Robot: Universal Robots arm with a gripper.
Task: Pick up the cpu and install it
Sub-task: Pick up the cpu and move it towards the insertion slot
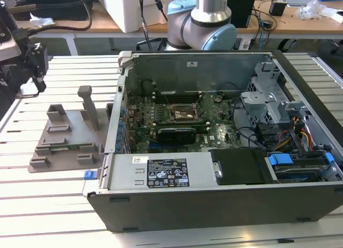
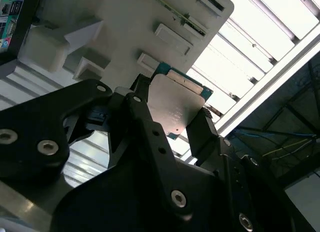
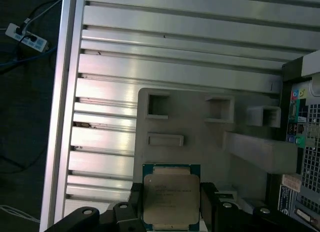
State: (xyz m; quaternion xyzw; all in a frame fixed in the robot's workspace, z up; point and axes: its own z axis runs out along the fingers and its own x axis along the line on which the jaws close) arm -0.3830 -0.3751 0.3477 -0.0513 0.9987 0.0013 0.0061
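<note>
The gripper point(image 3: 171, 212) holds the cpu point(image 3: 171, 197), a small silvery square chip, clamped by opposite edges between its black fingers point(image 2: 200, 134), in the air over the grey plastic fixture point(image 3: 200, 137) on the slatted metal counter point(image 3: 175, 71).

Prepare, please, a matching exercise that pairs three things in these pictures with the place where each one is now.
1. small flat square silvery-topped cpu
2. grey plastic fixture with upright posts
3. dark square metal-framed socket

A. on the green motherboard inside the open computer case
B. held in the black gripper
C. on the slatted metal table, at the exterior view's left of the case

Pairs: 1-B, 2-C, 3-A
</note>
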